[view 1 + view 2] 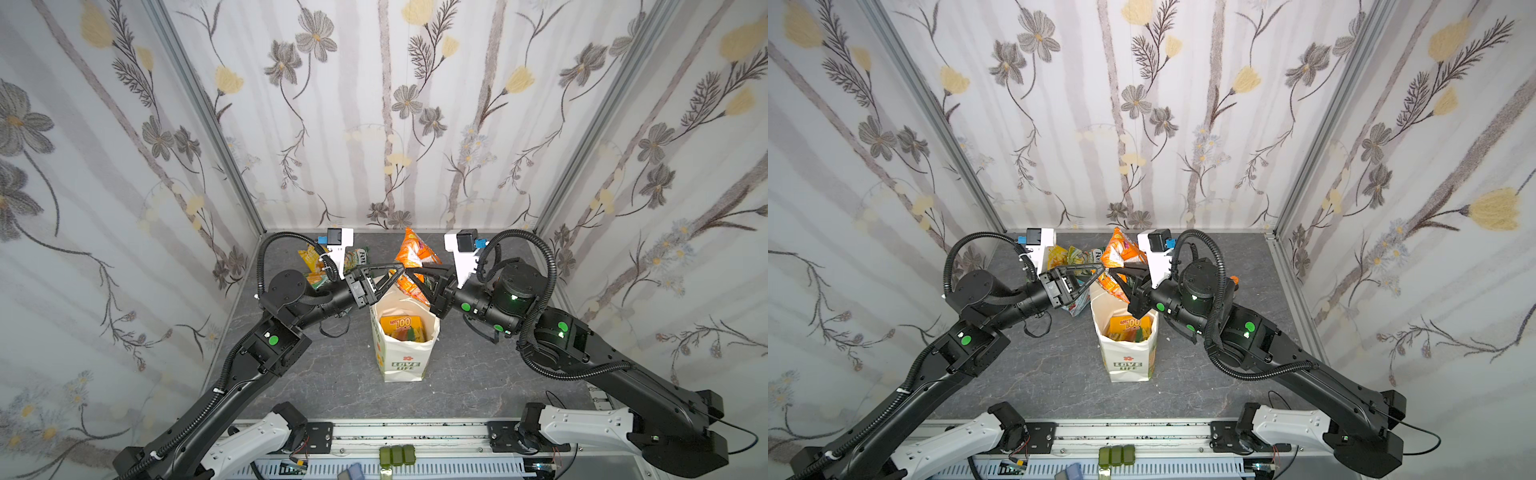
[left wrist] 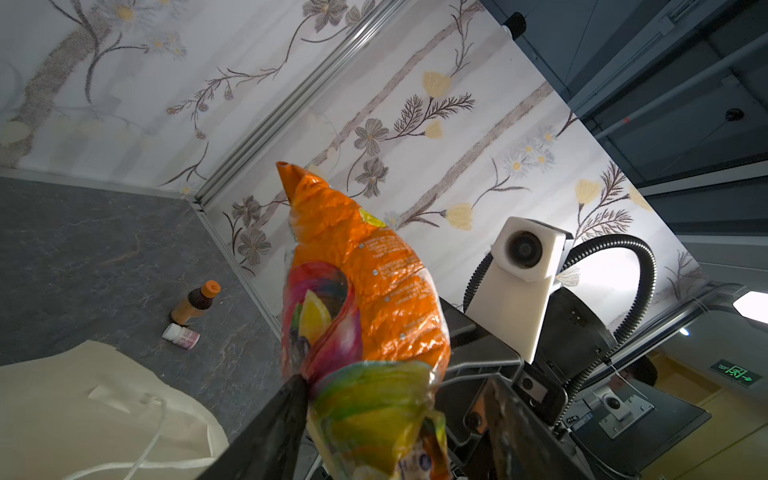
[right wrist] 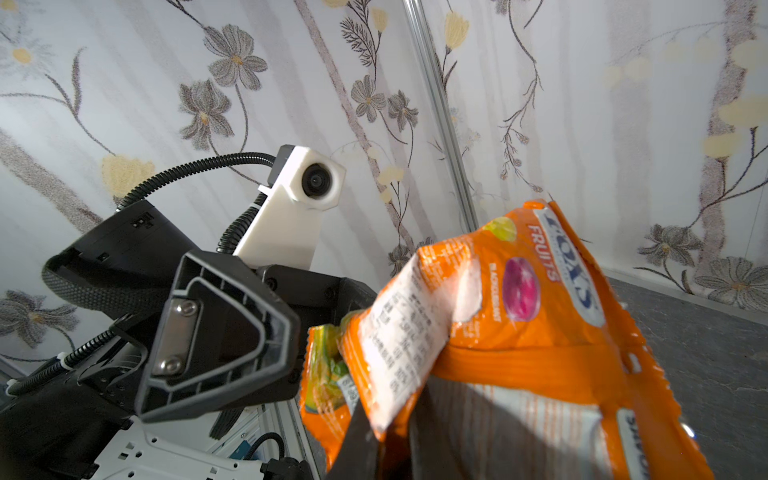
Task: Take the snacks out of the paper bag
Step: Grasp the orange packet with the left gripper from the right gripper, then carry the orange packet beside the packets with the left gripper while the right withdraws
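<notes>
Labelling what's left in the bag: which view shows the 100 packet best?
Both top views: each looks into the open bag, 100 packet legible. Neither wrist view shows it.

In both top views the left arm (image 1: 291,299) hides most of the packets (image 1: 311,257) (image 1: 1061,257) lying on the counter (image 1: 332,395) behind it. The walls of the paper bag (image 1: 401,365) hide all but the top of the "100" packet (image 1: 401,324) inside. The low end of the orange packet (image 1: 415,253) is hidden behind black robot parts.

In the left wrist view the fingers (image 2: 274,432) of the left pincer (image 2: 395,390) are dark and blurry, and the edge cuts them off. It cuts off the paper bag too. The label on the little white bottle (image 2: 180,334) is too small to read.

In the right wrist view the orange packet is close and fuzzy, and its small print cannot be read.
</notes>
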